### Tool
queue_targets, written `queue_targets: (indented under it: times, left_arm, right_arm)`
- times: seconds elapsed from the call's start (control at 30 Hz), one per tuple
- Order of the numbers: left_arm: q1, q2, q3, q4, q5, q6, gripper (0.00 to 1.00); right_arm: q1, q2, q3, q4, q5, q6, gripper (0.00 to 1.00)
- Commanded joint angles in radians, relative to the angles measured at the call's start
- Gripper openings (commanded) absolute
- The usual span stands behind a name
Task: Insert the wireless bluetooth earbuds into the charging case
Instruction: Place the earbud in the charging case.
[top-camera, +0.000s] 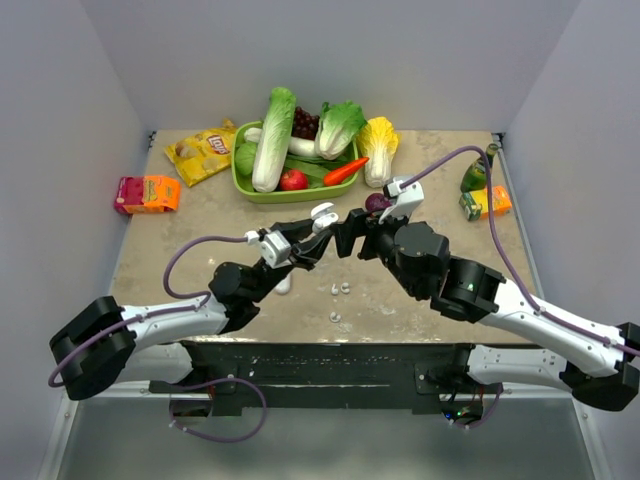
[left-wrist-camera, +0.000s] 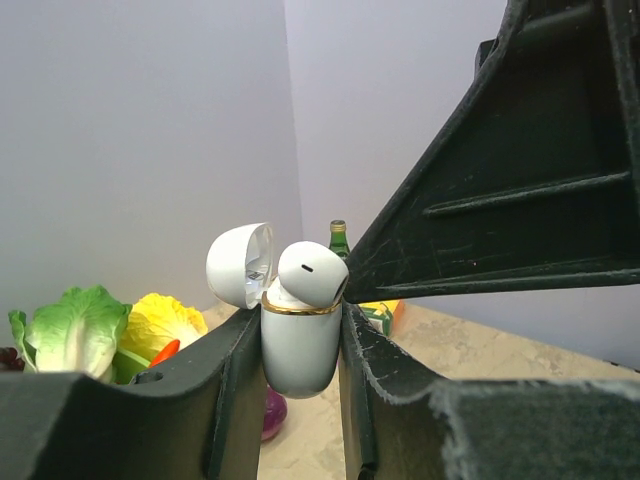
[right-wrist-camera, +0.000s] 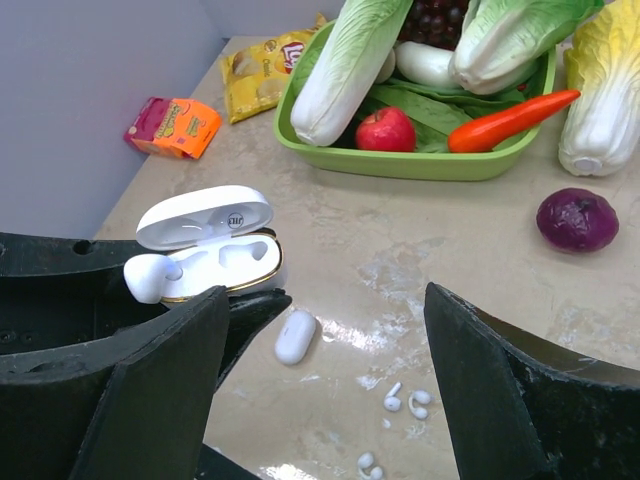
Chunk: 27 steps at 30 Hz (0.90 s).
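Observation:
The white charging case (left-wrist-camera: 300, 345) hangs above the table with its lid (left-wrist-camera: 238, 265) swung open. My left gripper (left-wrist-camera: 300, 335) is shut on its body. One white earbud (left-wrist-camera: 312, 272) sits tilted at one end of the case (right-wrist-camera: 222, 262), sticking out over the gold rim. My right gripper (right-wrist-camera: 330, 300) stands open beside the case, and the tip of one finger (left-wrist-camera: 480, 200) is against that earbud (right-wrist-camera: 150, 277). A white oblong piece (right-wrist-camera: 295, 336) of about the case's size lies on the table below. From above, the two grippers (top-camera: 312, 236) (top-camera: 350, 235) meet mid-table.
Tiny white bits (right-wrist-camera: 405, 400) lie on the table near the oblong piece. Behind are a green tray (top-camera: 243, 187) of vegetables, a purple onion (right-wrist-camera: 577, 219), a chips bag (top-camera: 203, 152), an orange snack pack (top-camera: 146, 193), and a juice box (top-camera: 487, 202) at the right.

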Motion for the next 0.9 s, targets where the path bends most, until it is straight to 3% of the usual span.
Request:
queue_targets:
  times: [0.0,0.1,0.37,0.5,0.7,0.87]
  left_arm:
    - [-0.006,-0.029,-0.007,0.288,0.013,-0.015,0.0]
    - [-0.006,-0.036,0.021,0.207,-0.022,-0.015,0.0]
    - [-0.006,-0.028,0.073,0.048,-0.085,-0.026,0.0]
    - [-0.006,-0.02,0.122,-0.106,-0.105,-0.077,0.0]
    - [-0.006,-0.02,0.185,-0.286,-0.116,-0.152,0.0]
    - [-0.004,-0.013,0.184,-0.298,-0.098,-0.181,0.0]
  right_arm:
    - [-0.01,-0.035,0.0,0.012,0.021,-0.012,0.82]
    - [-0.008,-0.098,-0.046,0.118,-0.049,-0.043,0.84]
    - [-0.008,-0.123,-0.061,0.168,-0.127,-0.057,0.88]
    - [-0.007,-0.097,-0.043,0.201,-0.186,-0.074,0.88]
    - [-0.008,-0.072,-0.02,0.213,-0.164,-0.086,0.89]
    - [-0.008,-0.062,-0.004,0.207,-0.131,-0.097,0.89]
